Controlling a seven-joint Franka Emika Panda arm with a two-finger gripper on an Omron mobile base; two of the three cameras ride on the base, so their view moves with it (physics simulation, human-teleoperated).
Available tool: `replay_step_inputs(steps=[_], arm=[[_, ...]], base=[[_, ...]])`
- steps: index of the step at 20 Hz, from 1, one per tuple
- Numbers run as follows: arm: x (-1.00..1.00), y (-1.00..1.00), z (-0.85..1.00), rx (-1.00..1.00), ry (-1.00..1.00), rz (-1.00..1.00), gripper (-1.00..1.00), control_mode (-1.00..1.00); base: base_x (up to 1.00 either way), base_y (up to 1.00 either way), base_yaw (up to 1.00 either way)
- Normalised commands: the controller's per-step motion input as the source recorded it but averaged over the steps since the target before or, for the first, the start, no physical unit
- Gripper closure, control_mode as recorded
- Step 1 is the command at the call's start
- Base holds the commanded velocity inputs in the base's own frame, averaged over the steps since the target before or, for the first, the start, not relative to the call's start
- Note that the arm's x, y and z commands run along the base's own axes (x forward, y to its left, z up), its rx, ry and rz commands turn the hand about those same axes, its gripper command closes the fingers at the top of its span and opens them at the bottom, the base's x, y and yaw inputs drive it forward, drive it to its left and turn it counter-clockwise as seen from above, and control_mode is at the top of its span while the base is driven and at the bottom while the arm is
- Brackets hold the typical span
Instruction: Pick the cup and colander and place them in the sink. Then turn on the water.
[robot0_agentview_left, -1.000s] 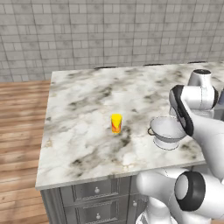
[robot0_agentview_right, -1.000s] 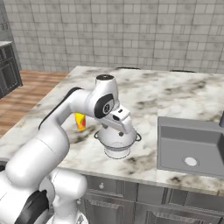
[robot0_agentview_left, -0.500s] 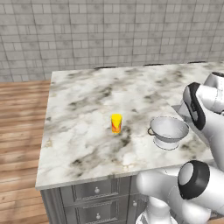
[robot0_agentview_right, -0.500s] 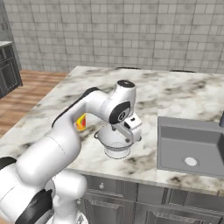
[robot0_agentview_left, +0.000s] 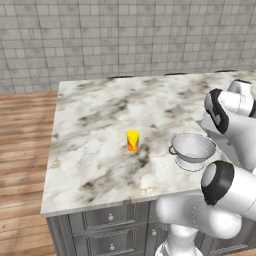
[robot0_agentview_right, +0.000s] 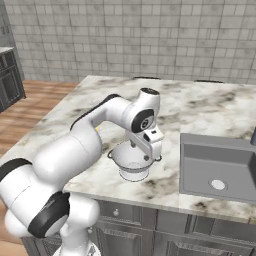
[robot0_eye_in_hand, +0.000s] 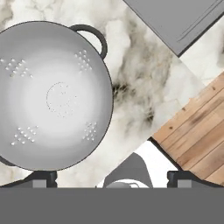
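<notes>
The white colander (robot0_agentview_left: 192, 150) stands upright on the marble counter near its front edge. The small yellow cup (robot0_agentview_left: 132, 140) with a red-orange patch stands apart to its left. In the right base view my gripper (robot0_agentview_right: 149, 154) hangs low over the right rim of the colander (robot0_agentview_right: 131, 161). The grey sink (robot0_agentview_right: 200, 150) lies further right. In the hand view the colander (robot0_eye_in_hand: 52, 96) lies at the left and a corner of the sink (robot0_eye_in_hand: 183, 22) at the top. My gripper (robot0_eye_in_hand: 111, 177) is open, its fingertips (robot0_eye_in_hand: 43, 177) wide apart with nothing between them.
The marble counter (robot0_agentview_left: 100, 125) ends at a front edge just below the colander and at a left edge over wood floor (robot0_agentview_left: 25, 150). A tiled wall (robot0_agentview_left: 125, 40) runs behind. A dark cabinet (robot0_agentview_right: 10, 80) stands far left.
The arm has swung right, from above the colander's middle toward its sink-side rim. The colander and the cup have stayed in place.
</notes>
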Motion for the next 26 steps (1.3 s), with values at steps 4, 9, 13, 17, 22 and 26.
replay_step_inputs(steps=[4,9,13,17,22,26], arm=[[0.23,0.00,-0.46,0.00,-0.02,-0.03,-1.00,-1.00],[0.28,0.00,-0.42,0.00,-0.01,-0.04,-1.00,-1.00],[0.29,0.02,-0.45,0.00,0.00,-0.06,-1.00,-1.00],[0.06,0.01,-0.25,0.00,0.02,-0.06,-1.00,-1.00],[-0.07,0.00,-0.10,0.00,0.02,-0.06,-1.00,-1.00],[-0.04,0.00,-0.14,0.00,0.00,-0.06,-1.00,-1.00]], base=[[0.00,0.00,0.00],[0.00,0.00,0.00],[0.00,0.00,0.00],[0.00,0.00,0.00],[0.00,0.00,0.00],[0.00,0.00,0.00]])
